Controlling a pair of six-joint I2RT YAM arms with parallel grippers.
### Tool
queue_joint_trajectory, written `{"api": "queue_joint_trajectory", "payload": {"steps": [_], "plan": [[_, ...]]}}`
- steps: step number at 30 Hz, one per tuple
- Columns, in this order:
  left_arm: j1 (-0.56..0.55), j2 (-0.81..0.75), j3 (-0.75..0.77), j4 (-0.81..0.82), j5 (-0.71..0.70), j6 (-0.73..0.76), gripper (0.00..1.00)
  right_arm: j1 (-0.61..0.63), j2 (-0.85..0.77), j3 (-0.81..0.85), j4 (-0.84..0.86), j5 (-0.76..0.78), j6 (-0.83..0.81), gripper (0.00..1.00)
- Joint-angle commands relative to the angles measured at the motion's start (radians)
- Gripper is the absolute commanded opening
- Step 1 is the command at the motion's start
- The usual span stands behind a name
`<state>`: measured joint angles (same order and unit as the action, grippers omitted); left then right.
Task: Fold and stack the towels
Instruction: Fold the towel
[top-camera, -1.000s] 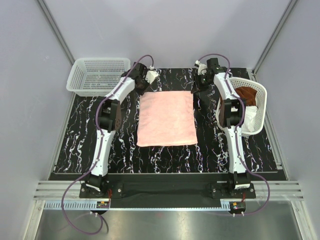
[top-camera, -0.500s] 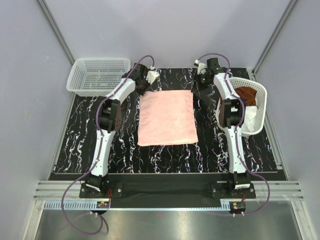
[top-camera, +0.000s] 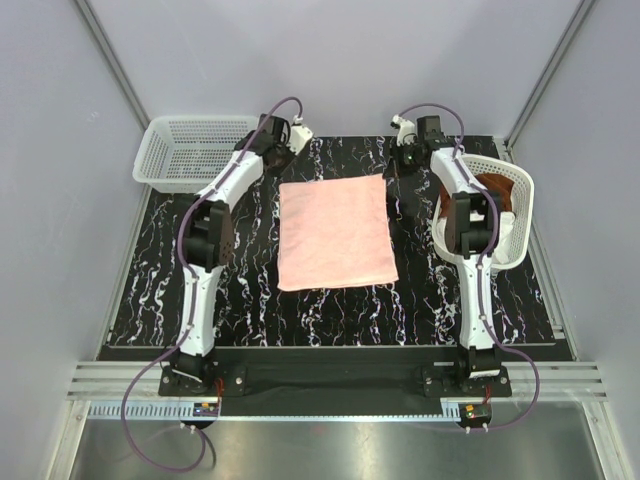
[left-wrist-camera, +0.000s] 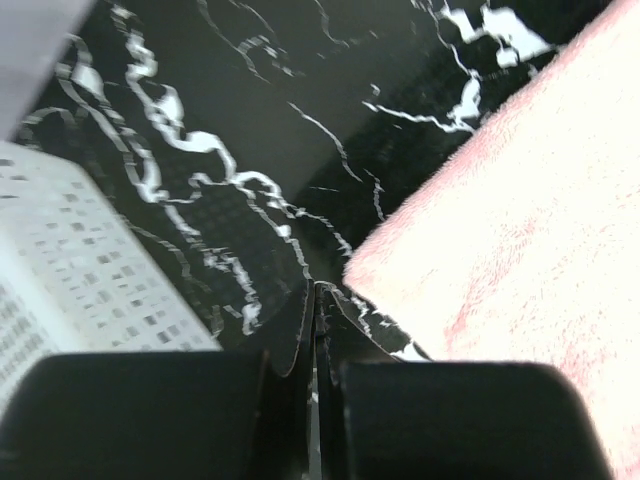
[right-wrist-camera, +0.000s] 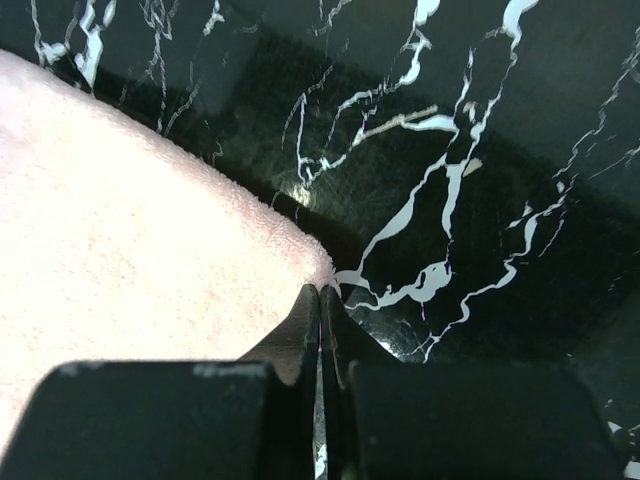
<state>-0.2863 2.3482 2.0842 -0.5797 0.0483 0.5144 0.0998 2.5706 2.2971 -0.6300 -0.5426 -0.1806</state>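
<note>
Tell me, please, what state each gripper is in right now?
Left gripper: shut, tips just beside the pink towel corner; no grip visible.
Right gripper: shut, apparently pinching the pink towel's other far corner.

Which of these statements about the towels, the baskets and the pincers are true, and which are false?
1. The pink towel lies flat in the middle of the table. True.
2. The rust-brown towel is in the left basket. False: the left basket shows nothing inside, and the rust-brown towel sits in the right basket.
3. Both pincers stand wide open. False: the left pincer and the right pincer are both shut.
4. Each pincer is at a far corner of the pink towel. True.
</note>
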Motion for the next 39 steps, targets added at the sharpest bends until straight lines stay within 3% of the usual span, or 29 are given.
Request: {"api": "queue_joint_trajectory", "payload": {"steps": [1, 5, 6, 10, 14, 39], "plan": [[-0.001, -0.082, -0.010, 0.052, -0.030, -0.008, 0.00, -0.009, -0.119, -0.036, 0.118, -0.002, 0.010, 0.00], [-0.001, -0.069, -0.010, 0.057, -0.047, -0.042, 0.00, -0.009, -0.124, -0.044, 0.125, -0.020, 0.020, 0.00], [0.004, -0.053, 0.017, 0.043, -0.071, -0.063, 0.10, -0.008, -0.118, -0.039, 0.113, -0.029, 0.026, 0.00], [0.026, 0.057, 0.184, -0.080, -0.018, -0.143, 0.29, -0.009, -0.101, -0.039, 0.104, -0.045, 0.046, 0.00], [0.026, 0.088, 0.180, -0.051, -0.015, -0.166, 0.38, -0.009, -0.090, -0.050, 0.105, -0.043, 0.050, 0.00], [0.033, 0.181, 0.223, -0.112, 0.076, -0.065, 0.40, -0.009, -0.059, -0.031, 0.104, -0.097, 0.101, 0.00]]}}
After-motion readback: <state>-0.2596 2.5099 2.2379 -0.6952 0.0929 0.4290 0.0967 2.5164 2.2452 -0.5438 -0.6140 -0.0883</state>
